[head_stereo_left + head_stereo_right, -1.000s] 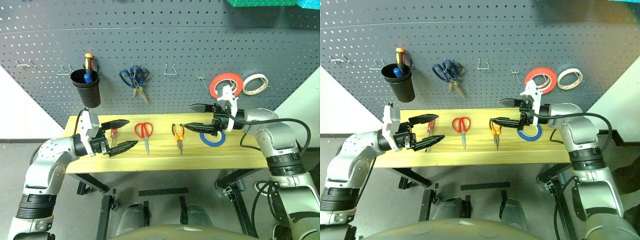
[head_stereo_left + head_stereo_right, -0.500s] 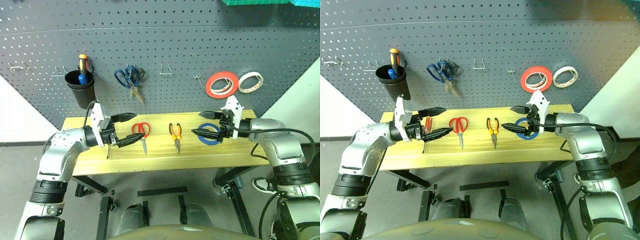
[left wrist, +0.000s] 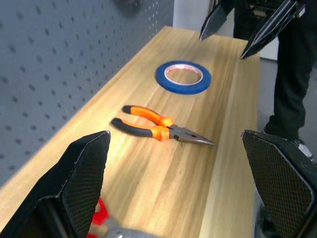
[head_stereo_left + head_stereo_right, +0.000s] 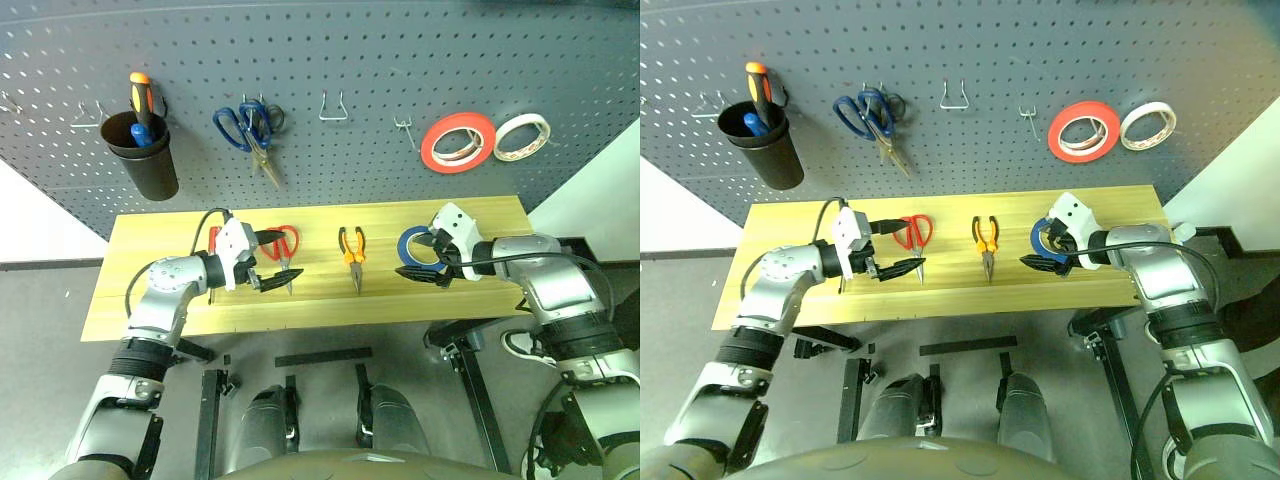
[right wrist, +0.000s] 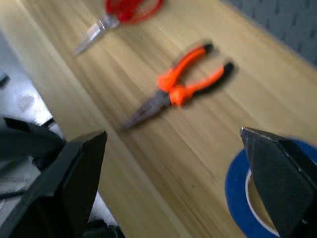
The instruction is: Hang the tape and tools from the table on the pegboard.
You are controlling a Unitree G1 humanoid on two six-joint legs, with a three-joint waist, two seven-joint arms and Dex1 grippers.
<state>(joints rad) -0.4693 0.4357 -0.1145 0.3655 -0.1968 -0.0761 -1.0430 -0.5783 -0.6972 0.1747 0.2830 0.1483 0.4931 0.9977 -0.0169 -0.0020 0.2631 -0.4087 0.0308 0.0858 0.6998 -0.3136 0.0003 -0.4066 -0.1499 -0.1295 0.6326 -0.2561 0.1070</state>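
Here the flat blue ring of tape (image 4: 418,246) is below the wide-open right gripper (image 4: 423,256); the left gripper (image 4: 277,258), likewise empty and open, is placed by the red-handled scissors (image 4: 285,247).

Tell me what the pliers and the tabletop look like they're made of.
Pliers: dull grey jaws, apparently metal; orange-and-black grips, likely matte plastic or rubber. Table: pale yellow top with lengthwise grain lines and plank seams, apparently smooth-finished wood.

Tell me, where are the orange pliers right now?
In the head views the pliers lie flat near the middle of the table, between the red-handled scissors on their left and the blue tape on their right.
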